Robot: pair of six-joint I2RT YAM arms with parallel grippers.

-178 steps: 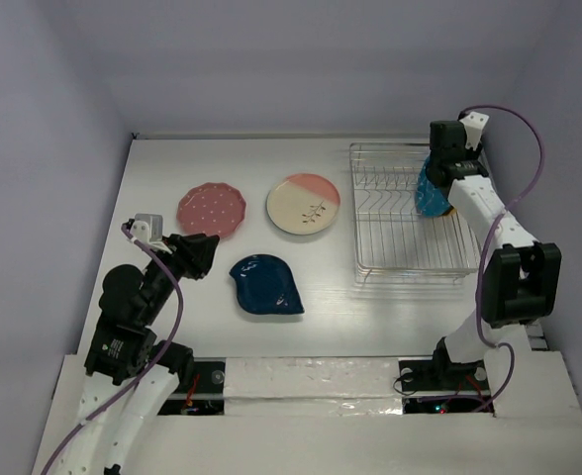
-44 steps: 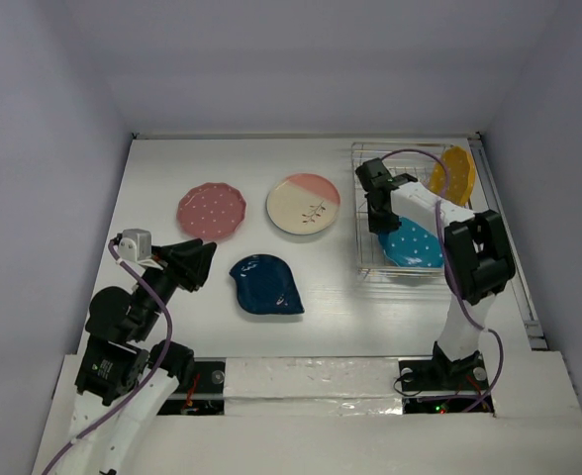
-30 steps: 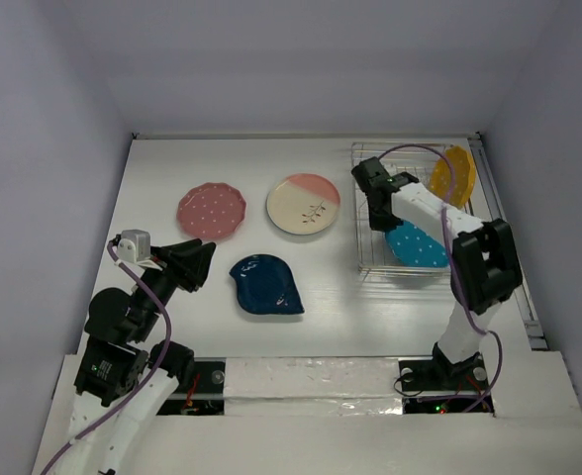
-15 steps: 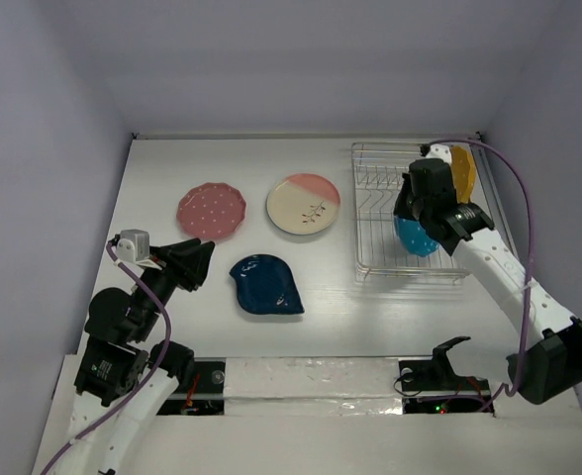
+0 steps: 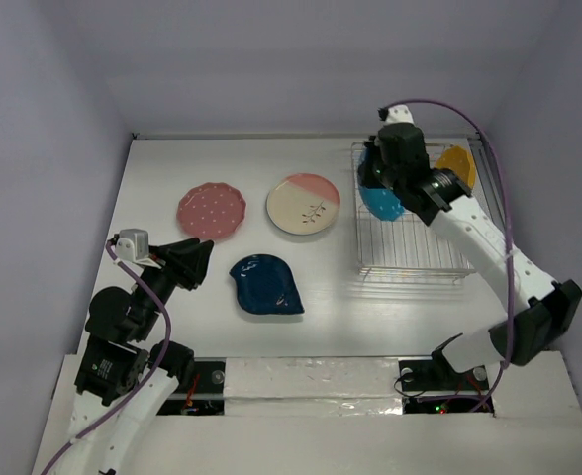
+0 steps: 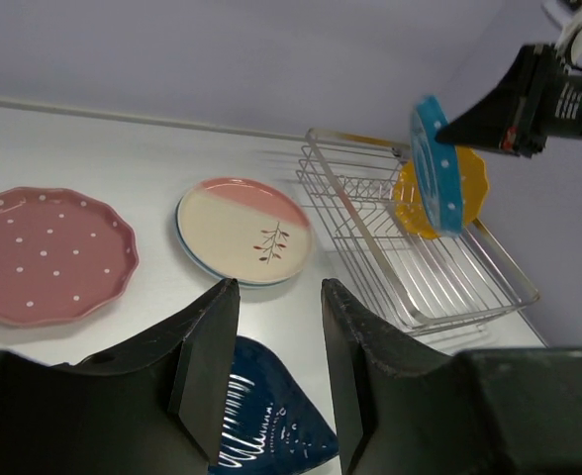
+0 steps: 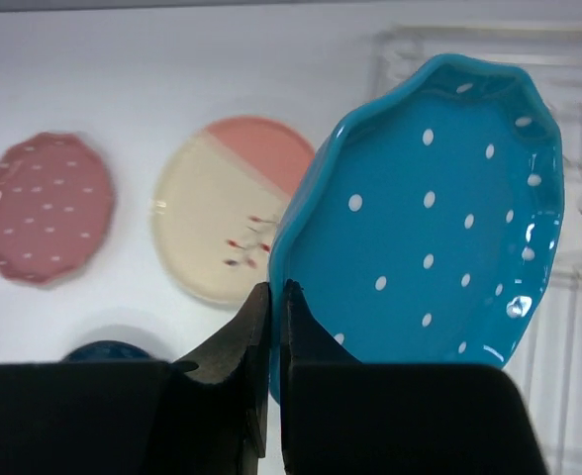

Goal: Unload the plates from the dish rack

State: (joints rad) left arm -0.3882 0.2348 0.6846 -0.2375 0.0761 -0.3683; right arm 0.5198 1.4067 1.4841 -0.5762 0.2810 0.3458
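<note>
Rim of the light blue dotted plate (image 7: pixel 430 228) is clamped between the fingers of my right gripper (image 7: pixel 273 297). The plate is glossy, scalloped and white-spotted, and I hold it on edge above the far-left corner of the dish rack (image 5: pixel 410 259). Half a second ago it hung lower, nearer the rack's middle. The yellow-orange plate (image 5: pixel 456 164) leans at the rack's far right. My left gripper (image 6: pixel 276 292) hovers, jaws apart, near the dark blue plate (image 6: pixel 271 435).

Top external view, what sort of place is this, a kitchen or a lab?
Probably a lab test cell, not a kitchen: plain purple walls box in a white table, where a dish rack stands. The right pincer holds a light blue dotted plate above it.
</note>
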